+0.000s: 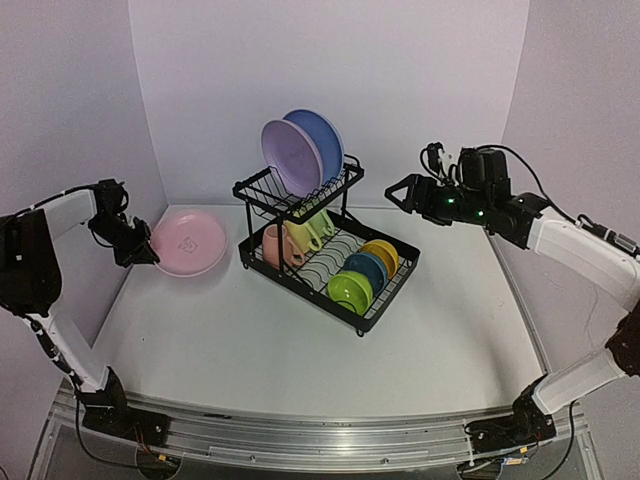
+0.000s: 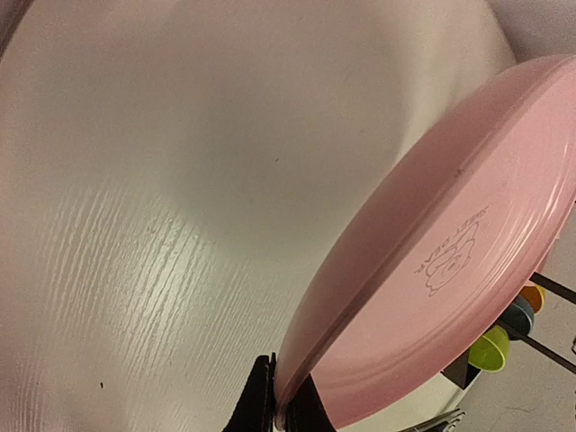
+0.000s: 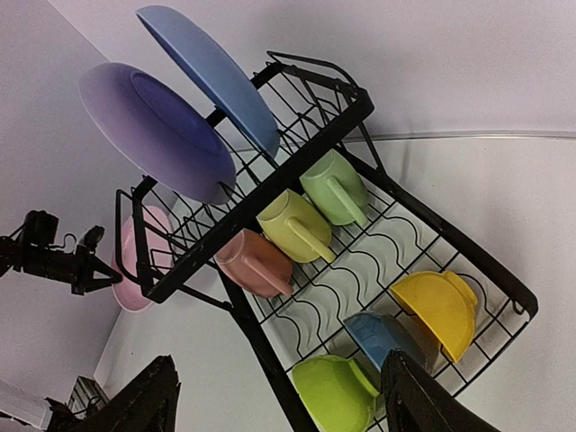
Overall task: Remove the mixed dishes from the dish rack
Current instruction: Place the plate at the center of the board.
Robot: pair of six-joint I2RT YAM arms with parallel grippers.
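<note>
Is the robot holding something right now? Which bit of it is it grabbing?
Yes. The left end effector pinches the pink plate by its rim. The right end effector is open and holds nothing.

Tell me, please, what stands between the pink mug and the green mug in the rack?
The yellow mug, clearest in the right wrist view.

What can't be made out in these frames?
- Pink plate: whether its rim touches the table. It is too small in the top view and seen too obliquely in the left wrist view.
- Left gripper: the left wrist view's bottom edge cuts off all but the tips clamping the plate.
</note>
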